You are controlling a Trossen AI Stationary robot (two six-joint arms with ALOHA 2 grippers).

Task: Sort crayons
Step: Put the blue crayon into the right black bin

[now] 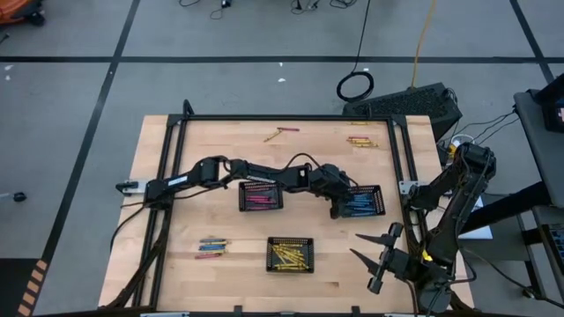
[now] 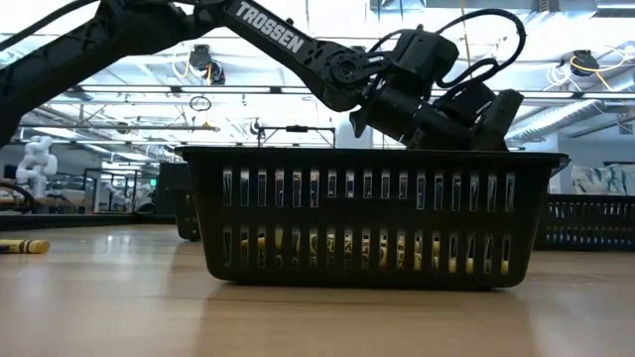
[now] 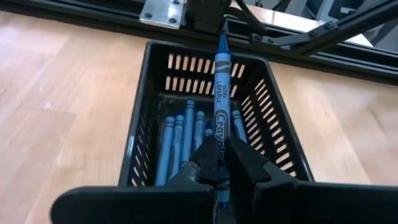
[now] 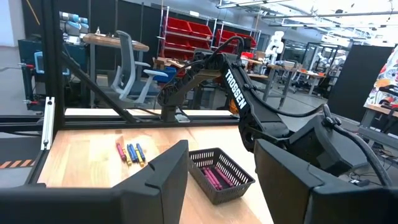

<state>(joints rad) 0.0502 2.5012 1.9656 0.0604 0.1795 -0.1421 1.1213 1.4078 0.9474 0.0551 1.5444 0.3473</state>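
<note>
Blue wax stick with a paper wrapper, that's what I've got pinched in the left gripper (image 3: 219,167): the blue crayon (image 3: 219,102) is clamped near its lower end between the dark fingers, and its butt end shows just below them in my wrist view. Its long axis runs straight out ahead of the fingers, tip aimed toward the far wall of the blue tray (image 3: 143,93), a black plastic basket with slotted sides. More blue crayons (image 3: 180,140) lie along its floor, lengthwise. From above, my gripper hangs at that tray's left edge, hiding part of it. Right gripper (image 1: 377,255) waits above the table's right front area, fingers spread wide. Pink tray (image 1: 261,196) and yellow tray (image 1: 290,254) sit apart; low down, slats blur the yellow contents.
</note>
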